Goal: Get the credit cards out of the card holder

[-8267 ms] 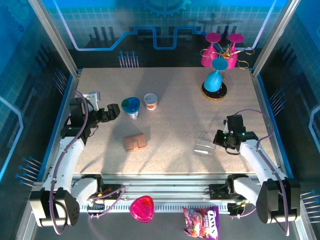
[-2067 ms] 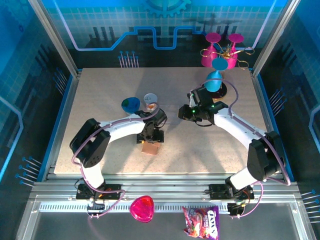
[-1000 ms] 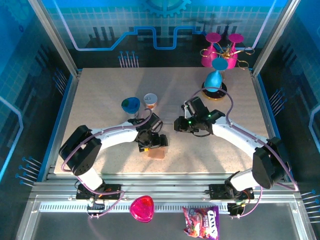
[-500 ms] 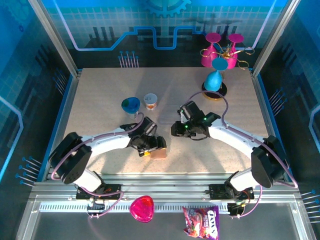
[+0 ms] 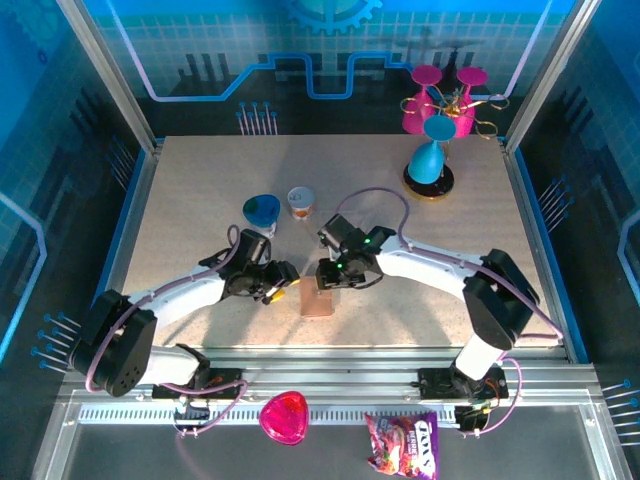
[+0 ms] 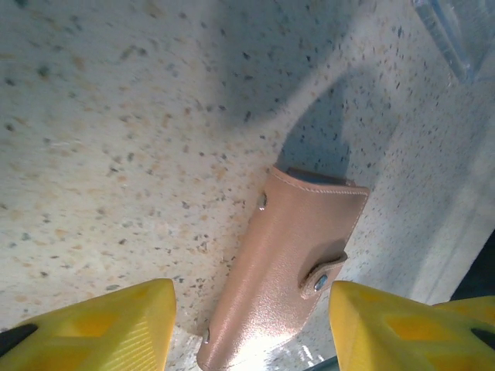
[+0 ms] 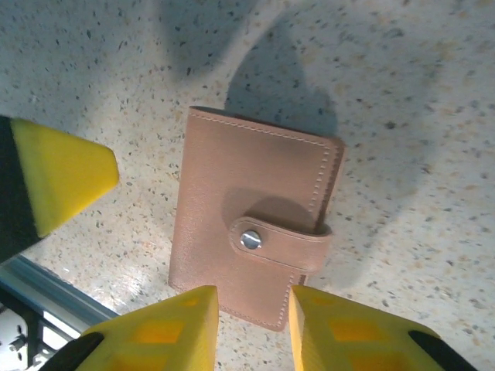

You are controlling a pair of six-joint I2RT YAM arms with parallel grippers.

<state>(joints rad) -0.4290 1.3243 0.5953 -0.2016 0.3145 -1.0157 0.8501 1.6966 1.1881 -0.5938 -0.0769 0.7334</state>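
The left gripper [image 6: 251, 313] stands wide, with both yellow fingers [image 6: 108, 325] to the left of the card holder [image 6: 298, 270], and I do not see them touch it. The right gripper [image 7: 252, 303] is narrow, with only a small gap between its fingers [image 7: 158, 328]. It holds nothing and hangs over the far edge of the card holder [image 7: 255, 201]. The card holder lies flat on the speckled table [image 5: 200, 180], closed, with its strap fastened by a metal snap [image 7: 250, 240]. From above it is in the middle of the table, near the front edge, between the two grippers. Further back stand a cup with a blue lid [image 5: 262, 212] and a small white cup [image 5: 301, 203].
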